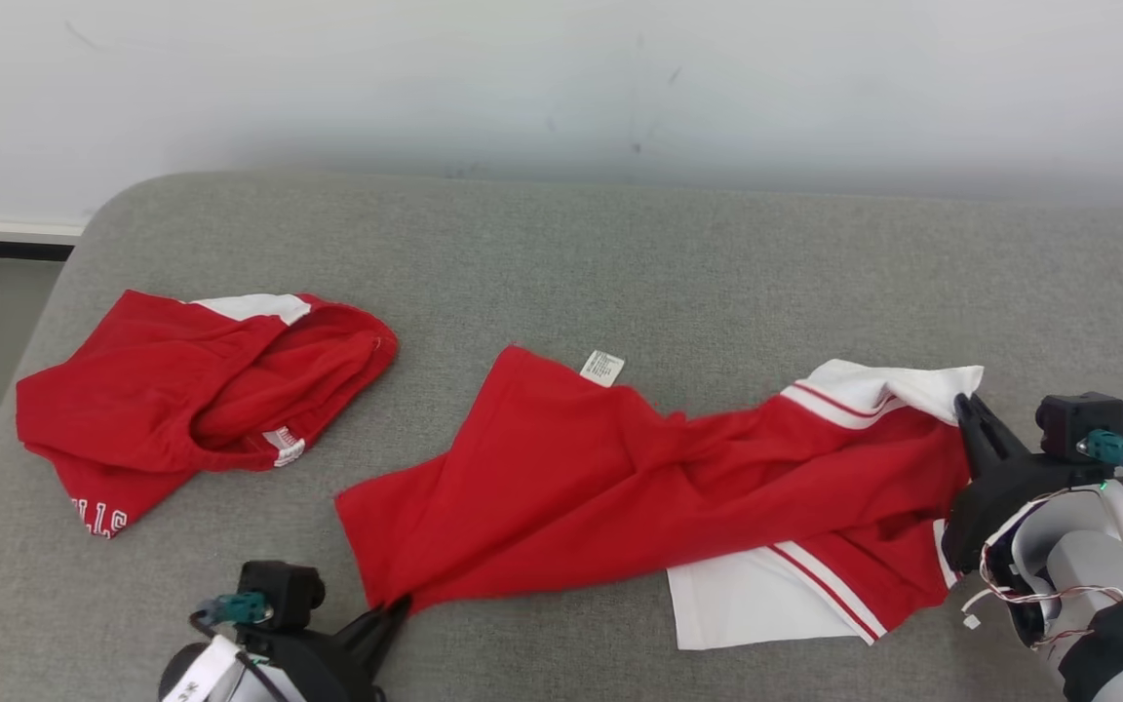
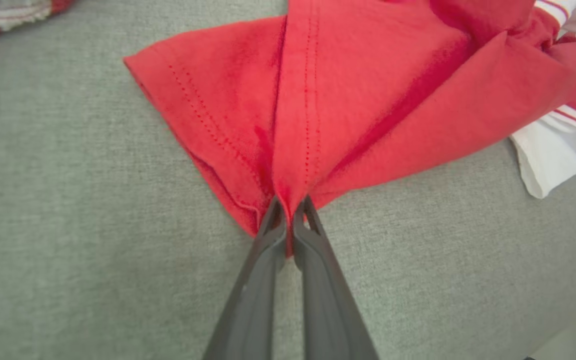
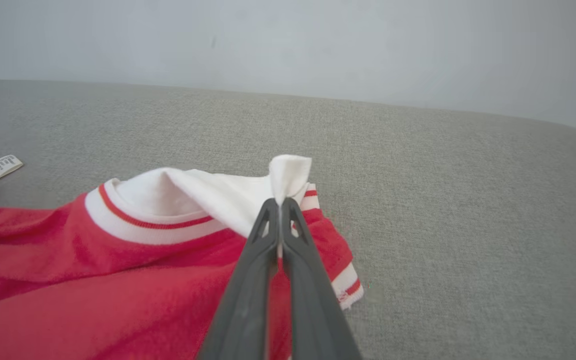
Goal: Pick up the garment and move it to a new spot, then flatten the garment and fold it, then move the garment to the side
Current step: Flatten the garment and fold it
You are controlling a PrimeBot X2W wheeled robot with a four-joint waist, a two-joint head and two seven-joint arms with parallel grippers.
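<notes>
The red and white jersey (image 1: 639,487) lies on the grey upholstered surface (image 1: 620,253), just to the right of a crumpled red shirt (image 1: 191,390) and not touching it. It is drawn out into a long band that is twisted and wrinkled in the middle. The left tool (image 2: 292,210) is closed tightly on a corner of the red hem, at the end of the jersey nearer to the crumpled shirt. The right tool (image 3: 280,202) is pinched on a white corner at the end far from that shirt. I judge that the work is at the step of spreading: both ends are held, but the cloth is not yet flat. The fold and the move to the side are not yet done.
</notes>
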